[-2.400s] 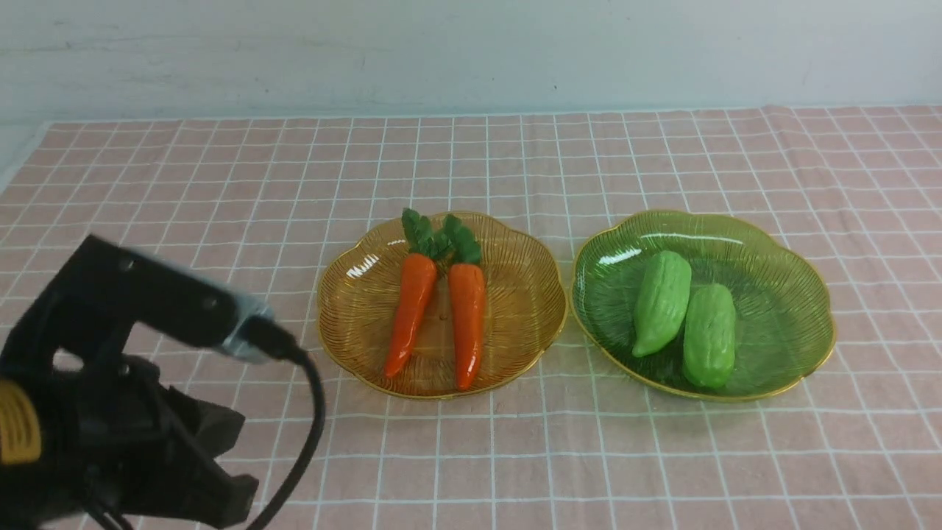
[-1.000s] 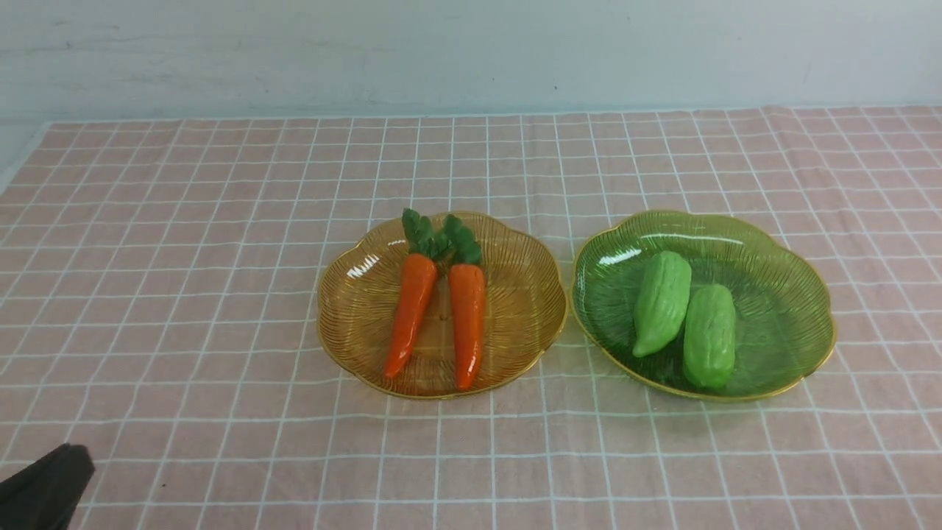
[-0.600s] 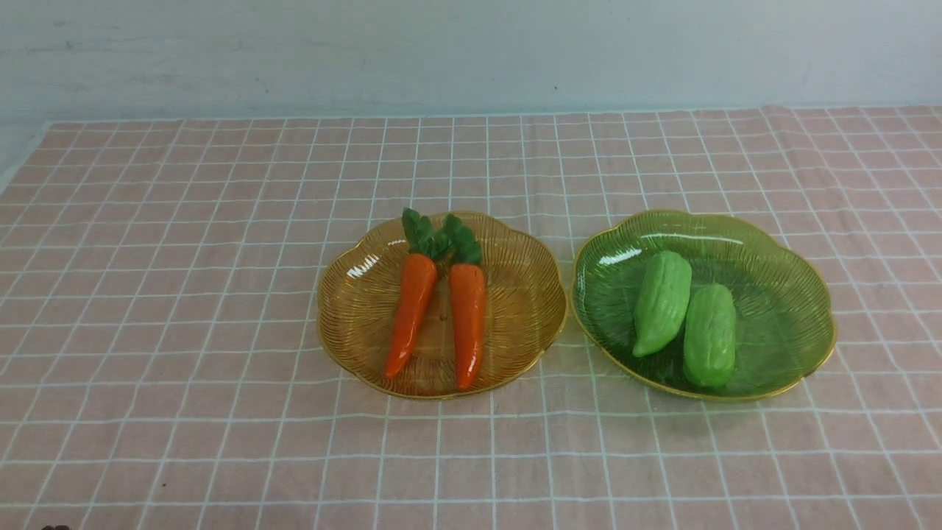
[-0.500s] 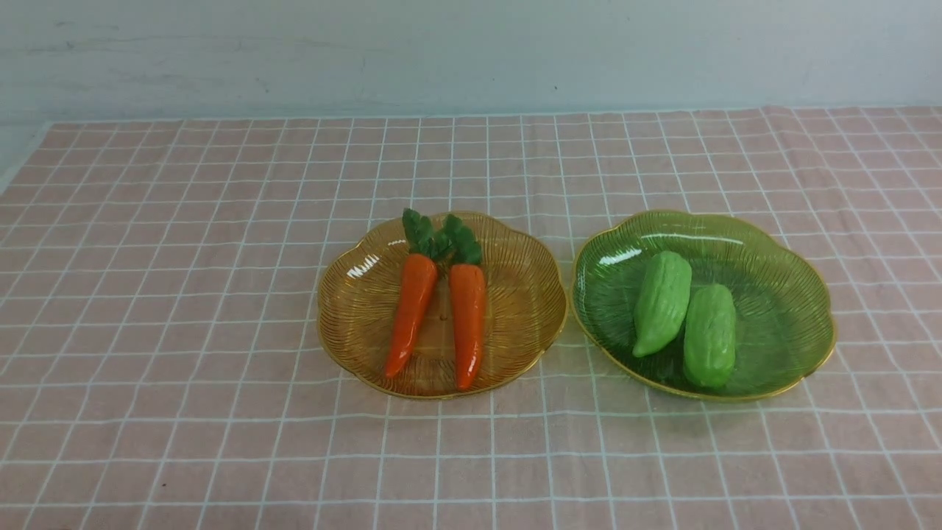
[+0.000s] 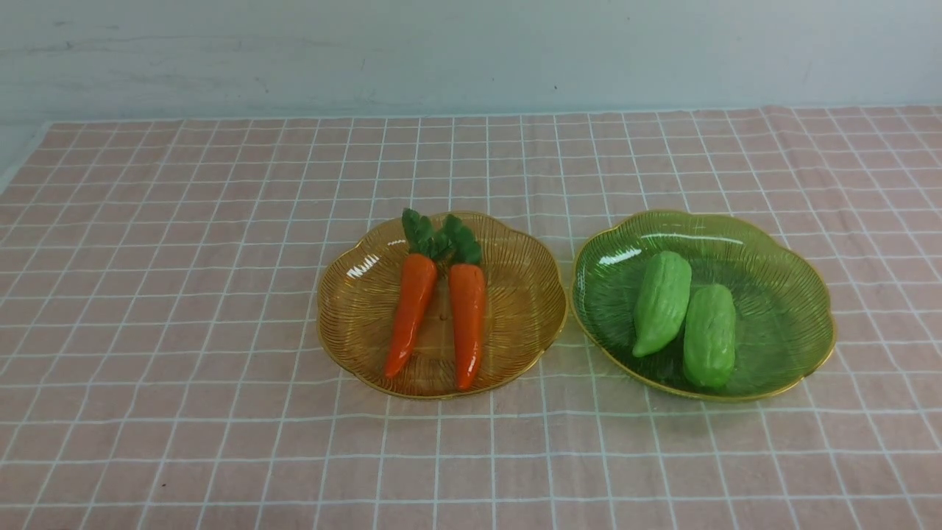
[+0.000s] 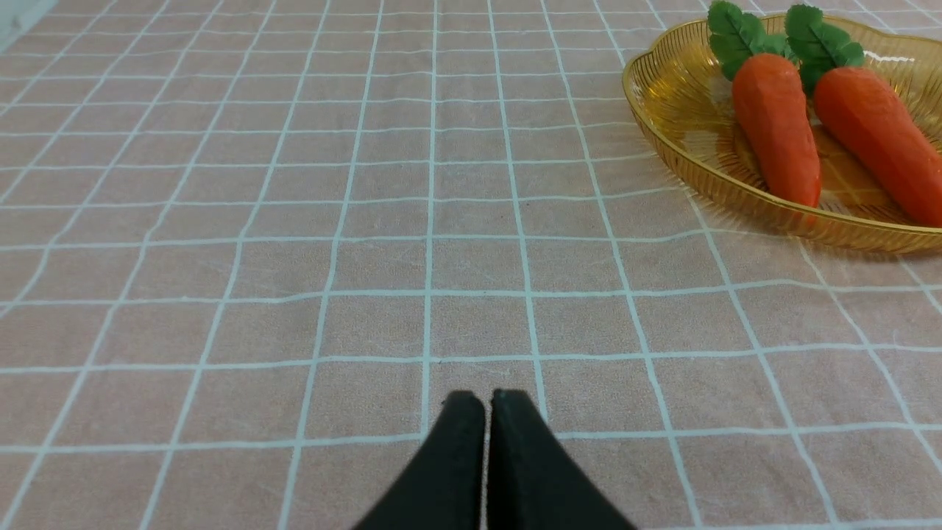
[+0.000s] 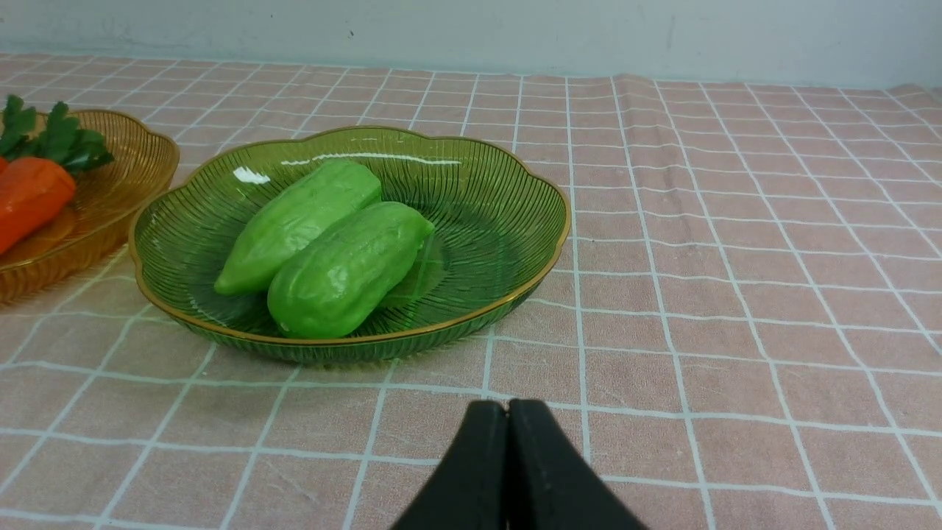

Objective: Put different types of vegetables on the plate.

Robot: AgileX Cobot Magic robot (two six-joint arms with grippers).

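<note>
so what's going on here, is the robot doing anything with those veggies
Nothing is being handled right now. Two toy carrots lie side by side on the amber plate, and two green gourds lie together on the green plate, so the sorting looks done. The left gripper and right gripper are both shut and empty, over bare tablecloth short of the plates.

No text, label, brand, number or sign could be read in any of the views. The pictures did not show any writing.
</note>
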